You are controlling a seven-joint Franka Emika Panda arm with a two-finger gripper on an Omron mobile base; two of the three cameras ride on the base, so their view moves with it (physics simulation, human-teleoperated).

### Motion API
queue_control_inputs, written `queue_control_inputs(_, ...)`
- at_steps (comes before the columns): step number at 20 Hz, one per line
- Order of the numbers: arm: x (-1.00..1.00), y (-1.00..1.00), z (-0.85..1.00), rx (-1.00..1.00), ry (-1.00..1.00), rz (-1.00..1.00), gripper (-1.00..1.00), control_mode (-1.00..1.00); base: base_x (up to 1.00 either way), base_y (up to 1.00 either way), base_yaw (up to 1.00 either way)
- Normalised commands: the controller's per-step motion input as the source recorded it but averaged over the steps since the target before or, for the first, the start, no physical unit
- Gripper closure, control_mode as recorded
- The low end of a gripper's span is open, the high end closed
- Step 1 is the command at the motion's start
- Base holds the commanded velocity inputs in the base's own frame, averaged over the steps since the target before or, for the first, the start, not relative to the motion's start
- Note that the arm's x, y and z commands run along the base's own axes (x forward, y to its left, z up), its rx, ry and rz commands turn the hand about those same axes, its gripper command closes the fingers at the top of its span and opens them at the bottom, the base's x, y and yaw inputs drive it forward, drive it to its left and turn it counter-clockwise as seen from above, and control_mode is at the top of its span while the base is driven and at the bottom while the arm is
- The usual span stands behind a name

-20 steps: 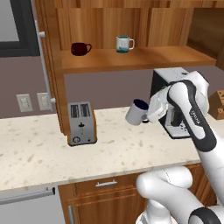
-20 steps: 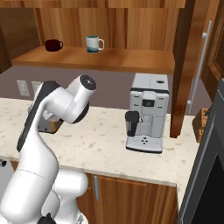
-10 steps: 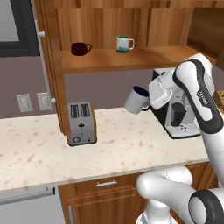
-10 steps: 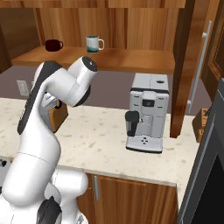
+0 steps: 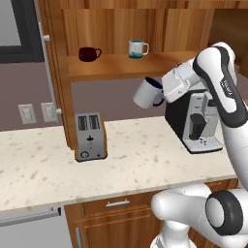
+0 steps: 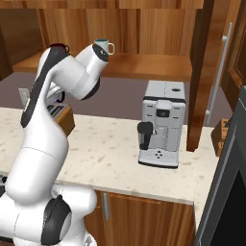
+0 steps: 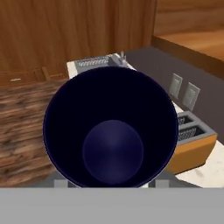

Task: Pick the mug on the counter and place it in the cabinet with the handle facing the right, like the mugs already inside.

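Note:
The white mug (image 5: pixel 144 92) with its dark navy rim hangs tilted in the air just below the front edge of the cabinet shelf (image 5: pixel 121 67), above the counter (image 5: pixel 126 162). My gripper (image 5: pixel 162 91) is shut on the mug from its right, at the rim side. Its thin dark handle (image 5: pixel 158 101) shows at the lower right, next to the hand. In the hand view the mug's navy interior (image 7: pixel 112 136) takes up the middle and my fingertips show at the bottom edge. On the shelf stand the maroon mug (image 5: pixel 88 53) and the teal-rimmed mug (image 5: pixel 136 48), handles to the right.
An orange toaster (image 5: pixel 90 137) stands on the counter under the shelf's left end. A silver coffee machine (image 5: pixel 195 121) stands at the right, close behind my arm. Wall outlets (image 5: pixel 35 112) are at the left. The cabinet's side post (image 5: pixel 58 82) bounds the shelf on the left.
My arm has lifted the mug from counter height up to just under the shelf edge, drifting slightly left. The mugs on the shelf have not moved.

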Motion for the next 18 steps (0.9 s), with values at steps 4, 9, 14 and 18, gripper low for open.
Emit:
queue_control_inputs(4, 0.21, 0.07, 0.71, 0.00, 0.00, 0.02, 1.00, -1.00, 0.00, 0.00, 0.00)
queue_control_inputs(9, 0.37, 0.11, 0.47, 0.00, 0.00, 0.02, 1.00, -1.00, 0.00, 0.00, 0.00)
queue_control_inputs(14, 0.68, 0.04, 0.00, 0.04, 0.00, 0.00, 1.00, -1.00, 0.00, 0.00, 0.00)
queue_control_inputs(18, 0.64, 0.00, 0.00, 0.06, -0.01, 0.00, 1.00, -1.00, 0.00, 0.00, 0.00)
